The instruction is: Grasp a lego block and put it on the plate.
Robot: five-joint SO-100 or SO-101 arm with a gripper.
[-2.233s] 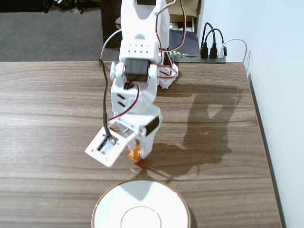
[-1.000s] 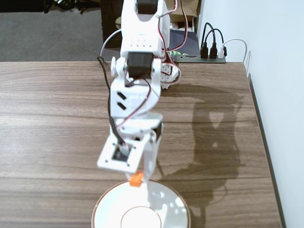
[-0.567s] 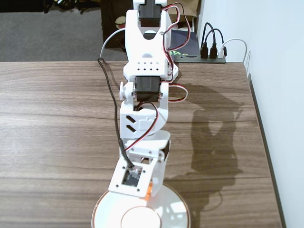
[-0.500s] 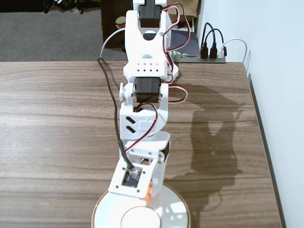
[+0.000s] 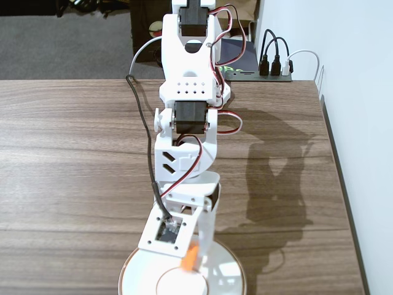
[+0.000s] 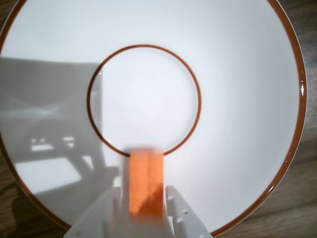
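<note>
The orange lego block (image 6: 145, 183) sits between the two white fingers of my gripper (image 6: 144, 191), which is opening around it at the bottom of the wrist view. It is over the large white plate (image 6: 237, 74), just at the near edge of the plate's brown inner ring. In the fixed view the arm reaches toward the camera. The gripper (image 5: 195, 261) is letting go of the orange block (image 5: 190, 257) over the plate (image 5: 232, 271) at the bottom edge. The plate is only partly in that view.
A brown wooden table (image 5: 73, 160) carries the arm. A black cable (image 5: 147, 141) runs along the arm's right side. A power strip with plugs (image 5: 273, 64) lies at the table's far right edge by a white wall.
</note>
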